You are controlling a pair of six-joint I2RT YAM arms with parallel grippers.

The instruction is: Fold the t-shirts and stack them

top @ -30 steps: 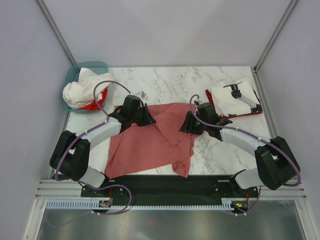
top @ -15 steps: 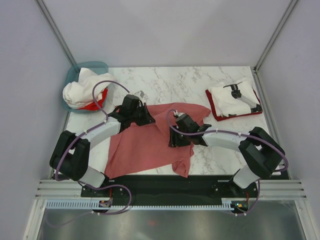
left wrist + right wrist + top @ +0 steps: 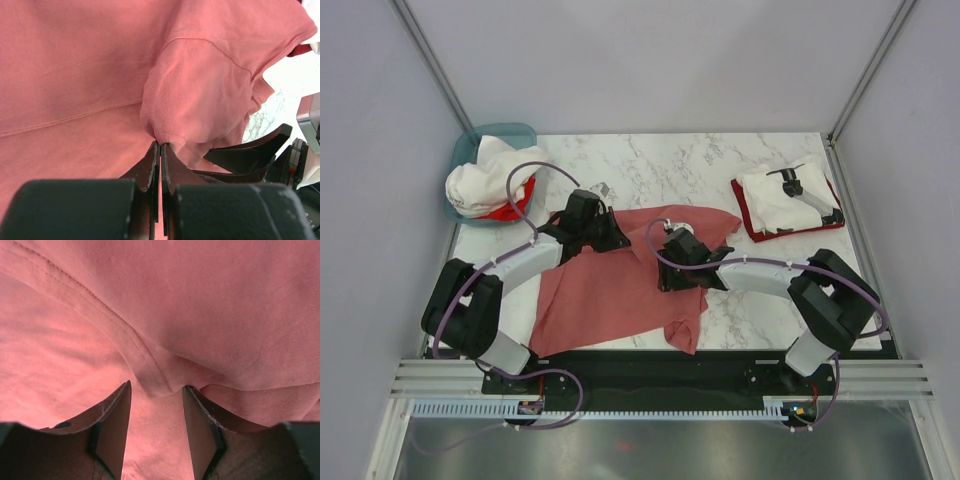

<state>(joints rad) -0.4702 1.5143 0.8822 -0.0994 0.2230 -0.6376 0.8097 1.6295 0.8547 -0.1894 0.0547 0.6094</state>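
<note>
A dusty salmon-red t-shirt [image 3: 605, 295] lies spread across the middle of the marble table. My left gripper [image 3: 616, 242] sits at its upper left part and is shut on a pinched fold of the cloth [image 3: 172, 132]; its tips [image 3: 161, 146] meet tightly. My right gripper [image 3: 667, 278] rests low over the shirt's centre, open, with a stitched hem corner [image 3: 156, 376] lying between its fingers [image 3: 116, 412], unclamped. The right gripper's dark fingers [image 3: 252, 150] also show at the right of the left wrist view.
A teal basket [image 3: 467, 150] at the back left holds white and red t-shirts [image 3: 485, 185]. At the back right a folded white t-shirt with a black mark [image 3: 782, 198] lies on a dark red one [image 3: 744, 212]. Grey walls enclose the table.
My right arm has swung left from the shirt's right edge onto its middle, uncovering the shirt's upper right part. The left gripper has kept its grip and place.
</note>
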